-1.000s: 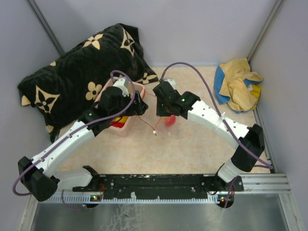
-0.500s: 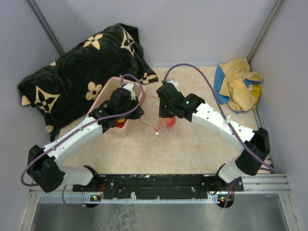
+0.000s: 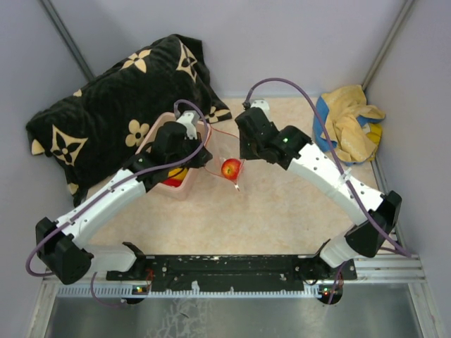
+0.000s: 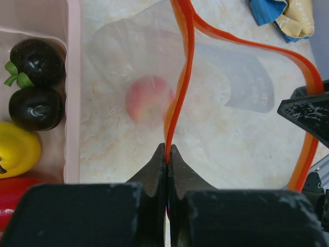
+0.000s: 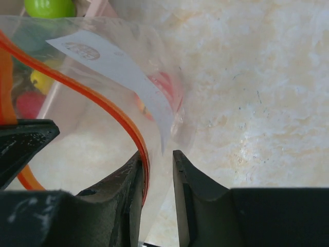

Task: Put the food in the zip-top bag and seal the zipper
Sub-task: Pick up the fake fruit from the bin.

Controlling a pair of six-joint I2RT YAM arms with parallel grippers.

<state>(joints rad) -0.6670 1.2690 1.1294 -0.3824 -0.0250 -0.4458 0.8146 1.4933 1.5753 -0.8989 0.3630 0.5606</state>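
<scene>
The zip-top bag (image 3: 224, 156) hangs between my two grippers with one red-yellow food piece (image 3: 230, 168) inside it. My left gripper (image 4: 168, 150) is shut on the orange-red zipper (image 4: 183, 67) at the left side of the bag's mouth. In the left wrist view the food (image 4: 149, 99) shows blurred through the plastic. My right gripper (image 5: 157, 159) stands open; the zipper (image 5: 103, 103) lies against its left finger and thin bag plastic (image 5: 169, 118) hangs in the gap. More food sits in the pink tub (image 4: 73, 103): two dark pieces (image 4: 37, 62), a yellow one (image 4: 18, 149) and a green one (image 5: 50, 7).
A black cushion with cream flowers (image 3: 120, 91) lies at the back left, touching the tub. A crumpled yellow and blue cloth (image 3: 351, 127) sits at the back right. Grey walls close in both sides, and a black rail (image 3: 232, 266) runs along the near edge.
My left gripper has closed on the zipper strip. The right gripper has opened and drawn back to the right, uncovering the red food in the bag.
</scene>
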